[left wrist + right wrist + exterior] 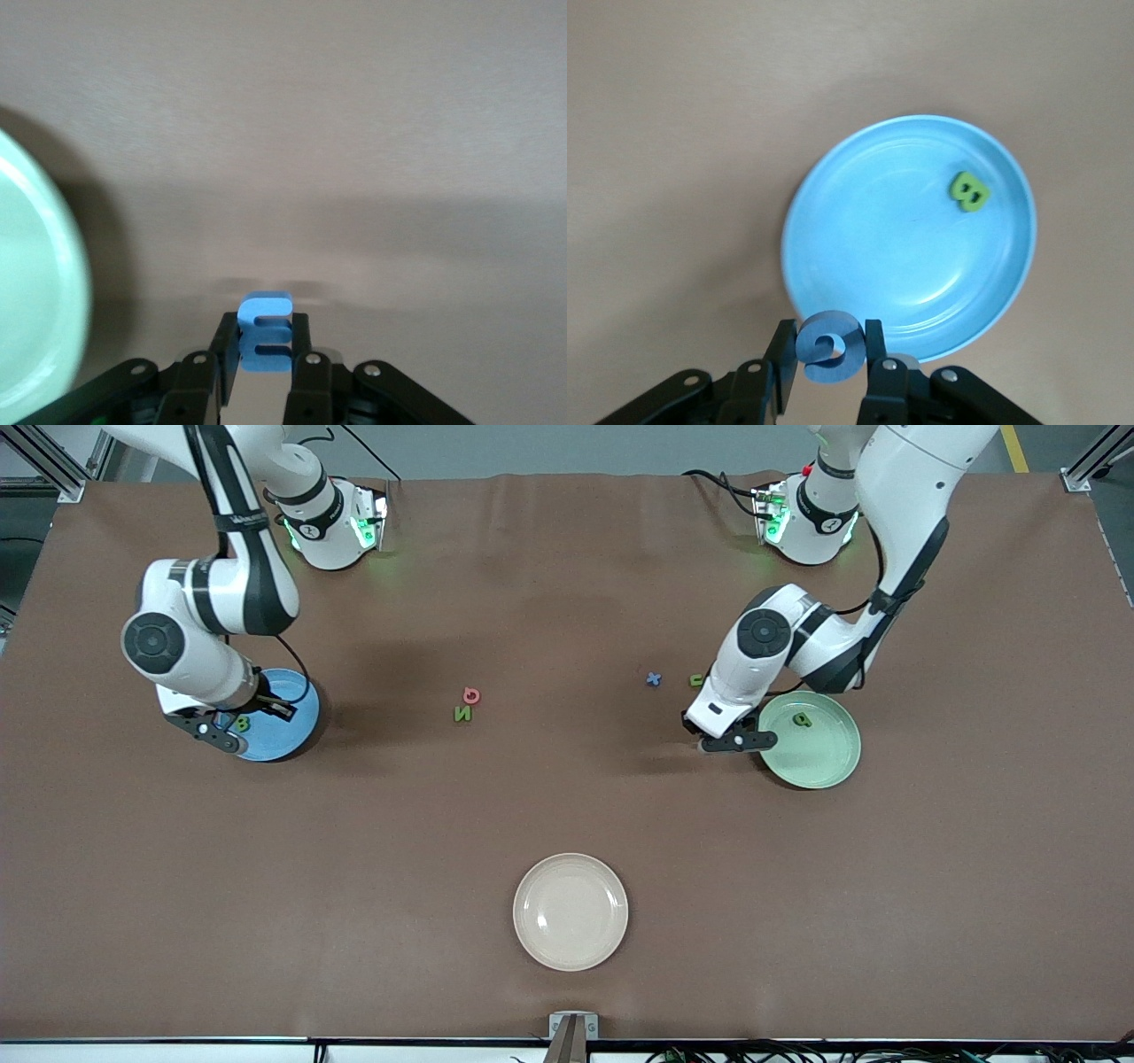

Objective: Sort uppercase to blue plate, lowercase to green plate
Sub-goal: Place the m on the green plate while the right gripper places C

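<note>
Right gripper [828, 376] at blue plate [868, 177] rim, fingers pinching G [827, 346]; B [968, 191] already inside. Left gripper [264, 376] beside green plate [35, 283], over bare bench [354, 133], fingers pinching m [265, 330]. Risk: release now drops m outside plate; G may catch rim, roll off.

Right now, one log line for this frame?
left end effector: shut on blue m, beside green plate | right end effector: shut on blue G, at blue plate rim | plated: B, p

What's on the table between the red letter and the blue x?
Nothing: in the front view, bare brown cloth runs from the red letter to the blue x; the green N sits beside the red one.
</note>
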Motion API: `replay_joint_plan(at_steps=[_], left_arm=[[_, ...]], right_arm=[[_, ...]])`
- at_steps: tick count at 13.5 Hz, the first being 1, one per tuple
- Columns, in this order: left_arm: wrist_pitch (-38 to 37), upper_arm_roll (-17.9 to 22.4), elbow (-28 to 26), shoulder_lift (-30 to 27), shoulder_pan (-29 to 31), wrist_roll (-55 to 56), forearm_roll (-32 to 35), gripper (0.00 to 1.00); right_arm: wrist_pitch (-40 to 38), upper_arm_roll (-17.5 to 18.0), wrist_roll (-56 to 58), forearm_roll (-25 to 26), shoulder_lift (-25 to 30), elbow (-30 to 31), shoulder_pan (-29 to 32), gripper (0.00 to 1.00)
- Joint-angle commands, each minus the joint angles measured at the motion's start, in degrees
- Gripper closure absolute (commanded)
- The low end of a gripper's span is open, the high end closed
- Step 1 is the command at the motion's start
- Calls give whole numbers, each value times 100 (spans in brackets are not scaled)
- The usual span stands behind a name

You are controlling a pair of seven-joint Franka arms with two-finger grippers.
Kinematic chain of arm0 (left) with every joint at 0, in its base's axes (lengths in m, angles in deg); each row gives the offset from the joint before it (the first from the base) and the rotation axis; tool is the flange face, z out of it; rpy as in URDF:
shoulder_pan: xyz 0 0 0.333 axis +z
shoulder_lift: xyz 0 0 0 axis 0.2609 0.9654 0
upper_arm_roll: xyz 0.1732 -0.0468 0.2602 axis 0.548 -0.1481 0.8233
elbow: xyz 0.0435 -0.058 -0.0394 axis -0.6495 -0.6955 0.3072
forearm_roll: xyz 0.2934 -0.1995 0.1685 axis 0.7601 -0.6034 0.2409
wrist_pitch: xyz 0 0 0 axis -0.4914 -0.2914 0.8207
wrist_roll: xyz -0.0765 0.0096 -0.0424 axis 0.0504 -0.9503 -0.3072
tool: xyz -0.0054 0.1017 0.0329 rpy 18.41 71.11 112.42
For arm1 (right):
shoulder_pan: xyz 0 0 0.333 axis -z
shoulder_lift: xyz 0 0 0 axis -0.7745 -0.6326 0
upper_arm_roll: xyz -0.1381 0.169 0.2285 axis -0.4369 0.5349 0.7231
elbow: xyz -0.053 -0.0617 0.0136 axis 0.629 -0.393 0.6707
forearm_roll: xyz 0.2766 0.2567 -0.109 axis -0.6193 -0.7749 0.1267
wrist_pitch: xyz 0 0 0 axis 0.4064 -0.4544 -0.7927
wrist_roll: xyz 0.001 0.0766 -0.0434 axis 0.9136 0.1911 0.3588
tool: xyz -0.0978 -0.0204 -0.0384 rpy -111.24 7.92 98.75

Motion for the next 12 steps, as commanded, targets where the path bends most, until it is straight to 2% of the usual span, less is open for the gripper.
replay_joint_plan(at_steps=[1, 6, 10, 11, 12], left_arm=[[-36, -425, -399, -276, 850, -603, 80, 89], [-45, -523, -610, -391, 1731, -1825, 89, 89], [-238, -550, -566, -496, 1882, -1941, 80, 89], [-238, -576, -549, -505, 1882, -1933, 37, 89], [-247, -663, -540, -514, 1890, -1880, -42, 89]], right_arm=[[126, -224, 430, 184, 186, 175, 53, 100], [1083, -225, 985, 184, 2, 666, 492, 99], [1181, -216, 976, 167, -148, 693, 545, 92], [1147, -207, 968, 167, -148, 685, 563, 57], [1155, -207, 968, 158, -148, 684, 563, 1]])
